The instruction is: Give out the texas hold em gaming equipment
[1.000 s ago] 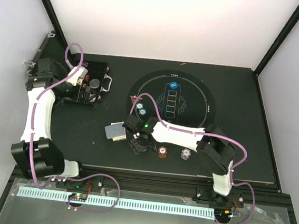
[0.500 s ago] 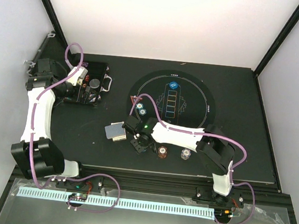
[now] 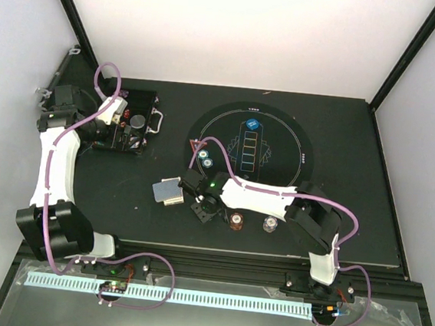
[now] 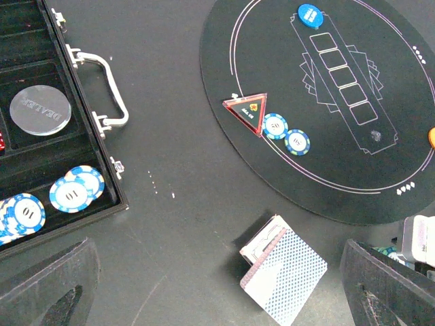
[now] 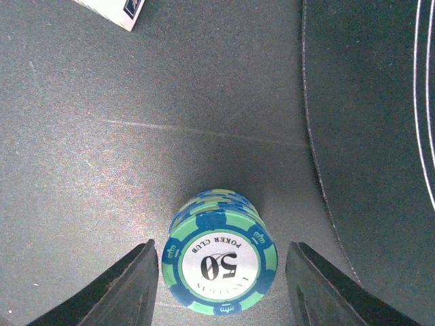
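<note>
Right hand point(image 5: 221, 272): fingers point(image 5: 129, 288) spread, one on each side of a stack of teal 50 chips point(image 5: 219, 268). A thin gap shows on both sides, so no pinch. Stack stands upright on the bare counter point(image 5: 102, 136), just off the rim of the round mat point(image 5: 367, 136). Card deck point(image 3: 168, 191) lies on the counter just left of this hand, grey-blue backs up. Red-brown stack point(image 3: 236, 221) and white stack point(image 3: 271, 225) stand to its right, near the mat's near rim.

Left hand point(image 4: 217, 288): fingers spread wide, holding nothing, above the open black case point(image 4: 102, 95). Case holds blue-white 10 chips point(image 4: 75, 190) and a clear DEALER disc point(image 4: 39, 110). On the mat: red triangle marker point(image 4: 248, 112), two chips point(image 4: 275, 126) beside it, blue button point(image 4: 310, 15).
</note>
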Action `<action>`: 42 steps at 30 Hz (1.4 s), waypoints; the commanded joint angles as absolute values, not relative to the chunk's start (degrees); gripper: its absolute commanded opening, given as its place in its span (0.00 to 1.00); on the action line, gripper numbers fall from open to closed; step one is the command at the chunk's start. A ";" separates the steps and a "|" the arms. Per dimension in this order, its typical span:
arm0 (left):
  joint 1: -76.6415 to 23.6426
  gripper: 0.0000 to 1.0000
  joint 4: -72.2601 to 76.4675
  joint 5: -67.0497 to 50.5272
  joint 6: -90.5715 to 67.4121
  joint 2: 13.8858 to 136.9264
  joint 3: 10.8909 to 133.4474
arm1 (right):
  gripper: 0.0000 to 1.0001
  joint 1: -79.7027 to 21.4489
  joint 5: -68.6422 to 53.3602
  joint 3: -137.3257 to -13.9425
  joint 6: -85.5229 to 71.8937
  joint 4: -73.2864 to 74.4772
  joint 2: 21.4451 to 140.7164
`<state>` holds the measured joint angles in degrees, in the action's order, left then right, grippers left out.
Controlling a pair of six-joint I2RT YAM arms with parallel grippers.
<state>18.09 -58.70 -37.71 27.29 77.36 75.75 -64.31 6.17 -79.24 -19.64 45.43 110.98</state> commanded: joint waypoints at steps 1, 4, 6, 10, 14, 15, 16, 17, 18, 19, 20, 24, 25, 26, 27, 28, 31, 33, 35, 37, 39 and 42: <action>18.81 0.99 -60.12 -38.60 28.12 76.99 78.74 | 0.53 -64.71 7.01 -78.84 -19.60 45.45 112.62; 18.91 0.99 -60.12 -38.60 28.18 76.95 78.72 | 0.49 -64.72 7.12 -78.71 -19.53 45.27 112.91; 19.00 0.99 -60.17 -38.67 28.26 76.93 78.75 | 0.47 -64.71 7.07 -78.68 -19.51 45.22 113.18; 19.16 0.99 -60.20 -38.71 28.28 77.02 78.78 | 0.38 -64.75 7.56 -78.83 -19.60 45.26 113.04; 19.25 0.99 -60.22 -38.78 28.38 77.12 78.66 | 0.33 -64.68 8.03 -79.84 -19.62 45.96 112.23; 19.25 0.99 -60.27 -38.84 28.37 77.10 78.66 | 0.32 -64.75 8.20 -80.17 -19.48 46.23 111.97; 19.25 0.99 -60.29 -38.85 28.39 77.12 78.66 | 0.31 -64.70 8.36 -80.56 -19.39 46.57 111.69; 19.25 0.99 -60.29 -38.86 28.39 77.14 78.61 | 0.29 -64.70 8.43 -80.81 -19.30 46.86 111.40; 19.25 0.99 -60.29 -39.00 28.39 77.13 78.61 | 0.28 -64.65 8.63 -81.12 -19.19 47.01 111.24; 19.25 0.99 -60.34 -39.02 28.34 77.15 78.64 | 0.27 -64.67 8.96 -81.28 -19.16 47.41 111.08; 19.25 0.99 -60.38 -39.09 28.37 77.10 78.58 | 0.26 -64.69 9.06 -81.56 -19.12 47.63 110.91; 19.25 0.99 -60.53 -39.04 28.44 77.07 78.63 | 0.25 -64.64 9.97 -82.75 -18.79 48.89 110.26; 19.25 0.99 -60.60 -39.07 28.55 77.03 78.61 | 0.25 -64.58 10.22 -83.31 -18.62 49.37 110.08; 19.29 0.99 -60.64 -39.06 28.56 77.03 78.66 | 0.25 -64.53 10.48 -84.00 -18.33 49.85 109.86; 19.31 0.99 -60.63 -39.13 28.54 77.05 78.65 | 0.25 -64.24 10.69 -84.65 -18.22 50.36 109.66; 19.29 0.99 -60.60 -39.15 28.56 77.00 78.66 | 0.25 -63.94 10.64 -85.25 -18.08 50.70 109.33; 19.34 0.99 -60.73 -39.27 28.56 77.01 78.74 | 0.25 -61.19 10.56 -86.48 -17.53 51.06 108.23; 19.34 0.99 -60.77 -39.37 28.59 77.09 78.74 | 0.24 -58.33 11.30 -87.30 -16.83 51.05 107.86; 19.34 0.99 -60.81 -39.59 28.56 77.30 78.71 | 0.24 -54.57 12.25 -89.10 -15.67 50.97 108.28; 19.34 0.99 -60.97 -39.92 28.65 77.35 78.91 | 0.24 -49.86 12.64 -91.45 -14.51 50.45 109.38; 19.34 0.99 -60.99 -40.03 28.72 77.36 78.89 | 0.24 -44.88 13.37 -94.60 -13.68 49.92 111.61; 19.34 0.99 -61.24 -40.14 29.05 77.42 78.83 | 0.24 -37.62 14.24 -101.22 -12.78 49.32 116.85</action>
